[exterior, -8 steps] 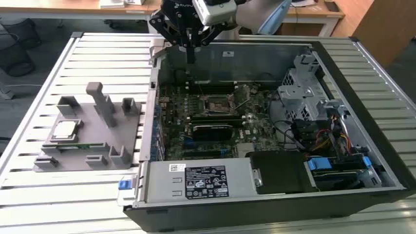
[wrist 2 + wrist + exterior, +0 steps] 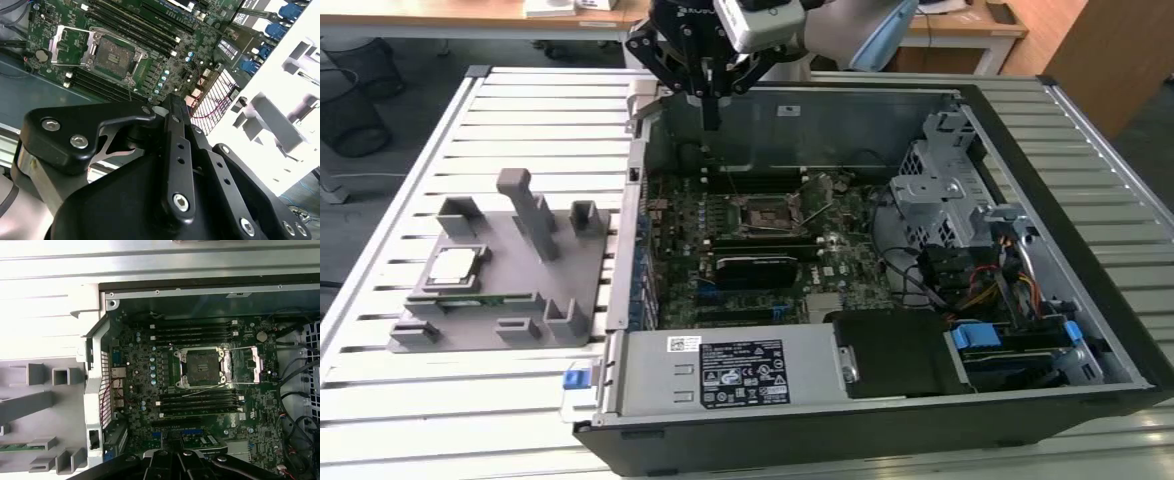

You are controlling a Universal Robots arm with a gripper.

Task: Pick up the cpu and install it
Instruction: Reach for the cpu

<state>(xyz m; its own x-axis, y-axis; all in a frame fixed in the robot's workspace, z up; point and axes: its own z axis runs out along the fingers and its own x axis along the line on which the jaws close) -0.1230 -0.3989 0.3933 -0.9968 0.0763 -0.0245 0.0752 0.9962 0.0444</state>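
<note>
Cpu [image 2: 454, 266] on grey holder [image 2: 558, 312], closed fingers [image 2: 711, 108] above computer case [image 2: 854, 440]

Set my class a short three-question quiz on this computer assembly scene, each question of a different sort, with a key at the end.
1. True or false: the cpu rests on the grey holder outside the computer case.
2. Pick one. The gripper is: A shut on the cpu; B raised above the open computer case, holding nothing; C lying on the table.
3. Fill the gap: the socket on the board is ___.
Key: 1 true; 2 B; 3 empty.
</note>
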